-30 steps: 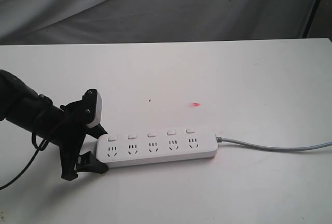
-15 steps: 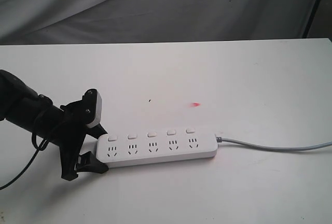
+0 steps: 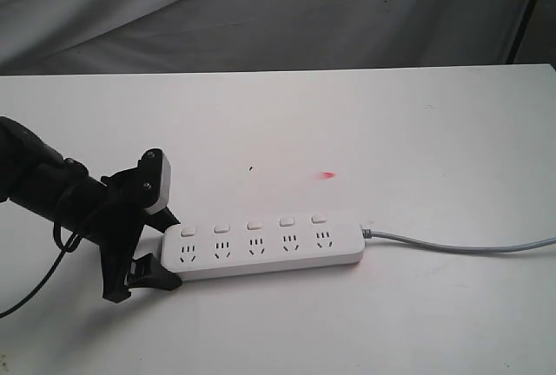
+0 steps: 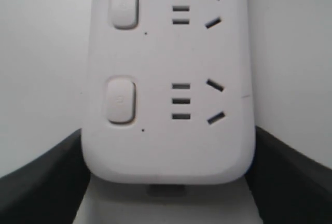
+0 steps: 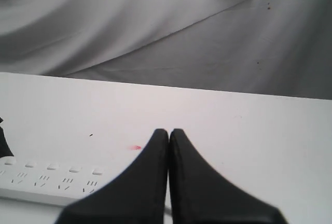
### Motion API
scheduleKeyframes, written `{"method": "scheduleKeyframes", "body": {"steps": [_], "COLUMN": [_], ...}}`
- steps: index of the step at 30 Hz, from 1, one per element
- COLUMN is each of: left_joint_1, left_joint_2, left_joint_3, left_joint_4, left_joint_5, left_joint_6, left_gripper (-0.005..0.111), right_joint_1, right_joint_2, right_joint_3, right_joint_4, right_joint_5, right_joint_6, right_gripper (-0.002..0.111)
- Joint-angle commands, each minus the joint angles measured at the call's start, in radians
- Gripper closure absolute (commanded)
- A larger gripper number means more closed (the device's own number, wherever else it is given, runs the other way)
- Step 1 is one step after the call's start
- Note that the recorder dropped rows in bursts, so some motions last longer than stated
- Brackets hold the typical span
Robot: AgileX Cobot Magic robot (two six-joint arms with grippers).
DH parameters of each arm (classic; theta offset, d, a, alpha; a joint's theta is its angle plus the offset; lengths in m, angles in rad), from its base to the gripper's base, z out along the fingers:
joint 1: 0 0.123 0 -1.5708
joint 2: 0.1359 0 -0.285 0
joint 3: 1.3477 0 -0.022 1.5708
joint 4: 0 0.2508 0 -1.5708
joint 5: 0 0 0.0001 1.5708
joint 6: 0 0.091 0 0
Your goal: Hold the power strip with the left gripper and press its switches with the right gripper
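Note:
The white power strip (image 3: 265, 249) lies flat on the white table, its five switches (image 3: 254, 224) in a row along the far side. My left gripper (image 3: 170, 251) straddles its left end, one black finger against each long side. In the left wrist view the strip (image 4: 166, 79) fills the frame, two switches (image 4: 121, 99) show, and the fingers (image 4: 46, 182) press on both edges. The right gripper (image 5: 169, 131) is out of the exterior view. Its wrist view shows the jaws shut with nothing between them, hanging above the table, with the strip (image 5: 46, 182) off to one side.
The strip's grey cord (image 3: 452, 246) runs off to the right edge of the table. A small red mark (image 3: 327, 174) sits on the table behind the strip. Grey cloth (image 3: 278, 10) hangs behind the table, with a black stand (image 3: 526, 10) at the far right.

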Motion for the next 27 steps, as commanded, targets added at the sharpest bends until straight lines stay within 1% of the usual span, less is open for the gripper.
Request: {"method": "scheduleKeyframes", "body": {"steps": [1, 3, 6, 12, 15, 17, 21, 24, 27], "left_joint_1": [-0.006, -0.006, -0.006, -0.006, -0.006, -0.006, -0.006, -0.006, -0.006], "left_joint_2": [0.001, 0.001, 0.001, 0.001, 0.001, 0.001, 0.001, 0.001, 0.001], "left_joint_3": [-0.005, -0.005, -0.005, -0.005, -0.005, -0.005, -0.005, -0.005, -0.005], "left_joint_4": [-0.008, -0.008, -0.008, -0.008, -0.008, -0.008, -0.008, -0.008, -0.008], "left_joint_5": [0.0, 0.0, 0.0, 0.0, 0.0, 0.0, 0.0, 0.0, 0.0], "left_joint_6": [0.004, 0.004, 0.004, 0.004, 0.004, 0.004, 0.004, 0.004, 0.004], "left_gripper": [0.049, 0.049, 0.049, 0.049, 0.049, 0.049, 0.049, 0.049, 0.049], "right_joint_1": [0.001, 0.001, 0.003, 0.003, 0.01, 0.047, 0.147, 0.203, 0.233], "right_joint_2": [0.198, 0.307, 0.425, 0.577, 0.626, 0.661, 0.775, 0.901, 1.041], "right_joint_3": [-0.263, -0.347, -0.413, -0.431, -0.431, -0.431, -0.476, -0.576, -0.701], "right_joint_4": [-0.062, -0.078, -0.082, -0.046, 0.03, 0.069, 0.214, 0.287, 0.321], "right_joint_5": [0.17, 0.175, 0.182, 0.196, 0.24, 0.242, 0.246, 0.282, 0.356], "right_joint_6": [0.001, 0.001, 0.001, 0.009, 0.014, -0.06, -0.329, -0.455, -0.574], "right_gripper": [0.108, 0.108, 0.108, 0.108, 0.108, 0.108, 0.108, 0.108, 0.108]}}
